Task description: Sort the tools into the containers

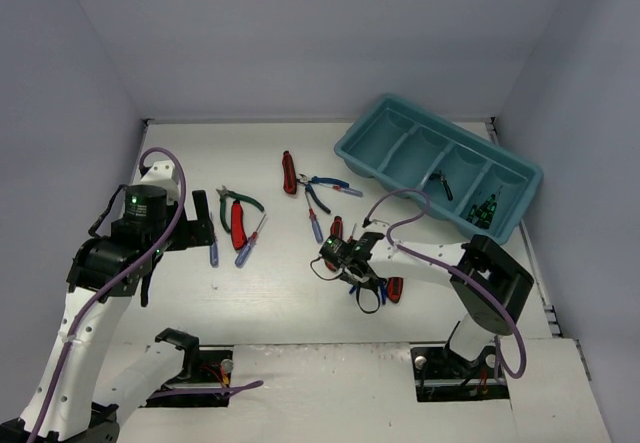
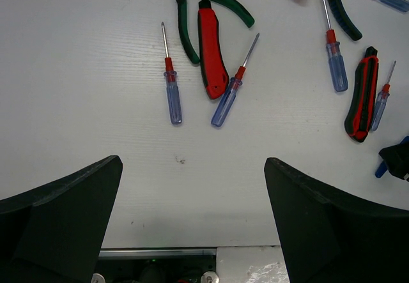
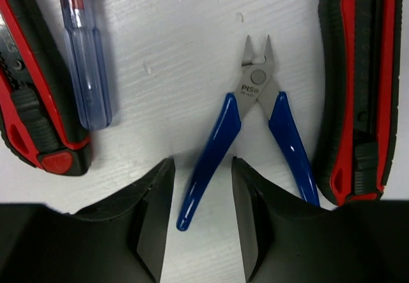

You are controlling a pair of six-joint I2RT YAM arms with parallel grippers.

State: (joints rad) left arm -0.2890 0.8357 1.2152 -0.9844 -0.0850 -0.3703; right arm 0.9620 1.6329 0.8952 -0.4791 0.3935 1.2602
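Right tool [image 3: 203, 165] parted astride one handle of blue pliers [image 3: 259, 85], not pinching; red knives [image 3: 358, 85] either side, cropped at frame edges; left tool [image 2: 193, 163] wide open over bench [image 2: 96, 104]

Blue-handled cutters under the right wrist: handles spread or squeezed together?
Spread. The blue-handled cutters lie flat on the table, handles splayed in a V, one handle inside the open right gripper.

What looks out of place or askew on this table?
Nothing looks damaged. The teal tray sits skewed at the far right, while the blue pliers, red knives and blue screwdrivers lie scattered outside it.
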